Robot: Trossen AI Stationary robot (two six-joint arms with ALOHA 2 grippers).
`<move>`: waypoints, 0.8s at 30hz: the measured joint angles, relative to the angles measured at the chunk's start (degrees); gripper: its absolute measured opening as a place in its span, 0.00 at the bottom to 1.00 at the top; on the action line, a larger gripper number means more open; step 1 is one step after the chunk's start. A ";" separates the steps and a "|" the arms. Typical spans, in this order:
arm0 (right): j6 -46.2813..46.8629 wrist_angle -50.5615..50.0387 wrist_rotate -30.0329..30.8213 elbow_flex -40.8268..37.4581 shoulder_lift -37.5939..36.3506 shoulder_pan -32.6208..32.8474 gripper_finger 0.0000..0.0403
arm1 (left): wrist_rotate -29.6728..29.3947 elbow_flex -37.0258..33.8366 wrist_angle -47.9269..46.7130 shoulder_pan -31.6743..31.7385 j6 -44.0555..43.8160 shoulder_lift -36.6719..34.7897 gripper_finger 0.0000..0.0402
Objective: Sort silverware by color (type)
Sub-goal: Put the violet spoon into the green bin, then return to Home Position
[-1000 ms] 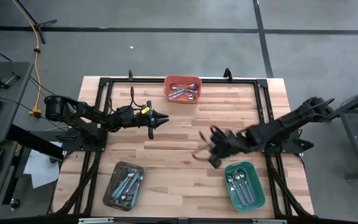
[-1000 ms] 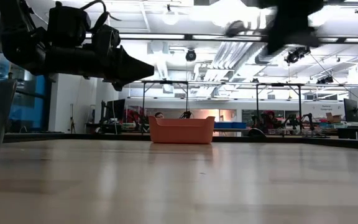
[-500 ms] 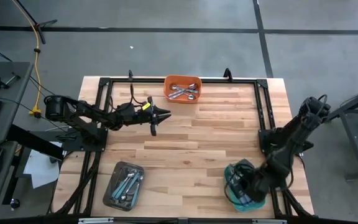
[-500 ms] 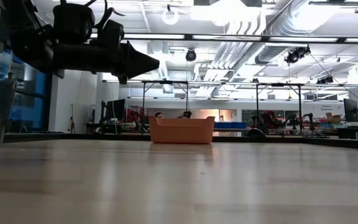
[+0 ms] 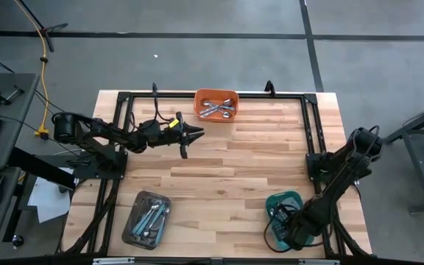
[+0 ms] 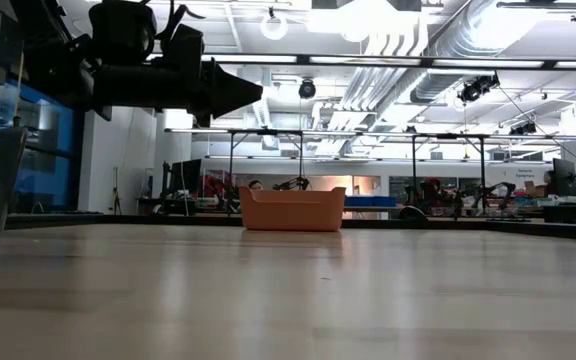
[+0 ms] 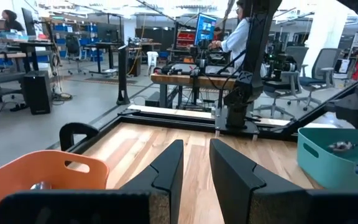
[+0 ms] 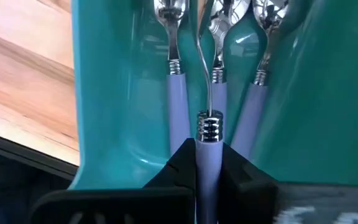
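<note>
Nearly sorted, judging by the bare wooden table (image 5: 227,165): silver spoons in the orange tub (image 5: 216,96), blue-handled ones in the grey tray (image 5: 135,224), lavender ones in the teal bin (image 8: 104,93). Last lavender-handled spoon (image 8: 207,140) clamped in right gripper (image 8: 209,163) over that bin (release pending). Left gripper (image 7: 194,168) slightly parted, empty, near the orange tub.

Bright, even overhead light from ceiling lamps (image 6: 273,22), faint shadows, with the near tabletop (image 6: 288,300) blurred.
</note>
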 joint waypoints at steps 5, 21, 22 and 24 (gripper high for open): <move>-3.99 0.03 -0.13 0.00 1.06 -1.29 0.07 | 0.00 0.07 -0.02 0.00 0.00 0.00 0.17; -30.22 -2.17 5.12 0.00 -7.17 -5.32 0.11 | 9.57 0.08 -1.83 1.59 0.39 -0.03 0.08; -33.28 -2.67 6.76 0.00 -8.47 -5.32 0.06 | 11.38 0.08 -1.97 1.98 0.39 -0.20 0.06; -40.77 -3.72 11.02 0.00 -11.25 -6.21 0.02 | 15.09 0.08 -2.31 2.81 0.54 -0.55 0.02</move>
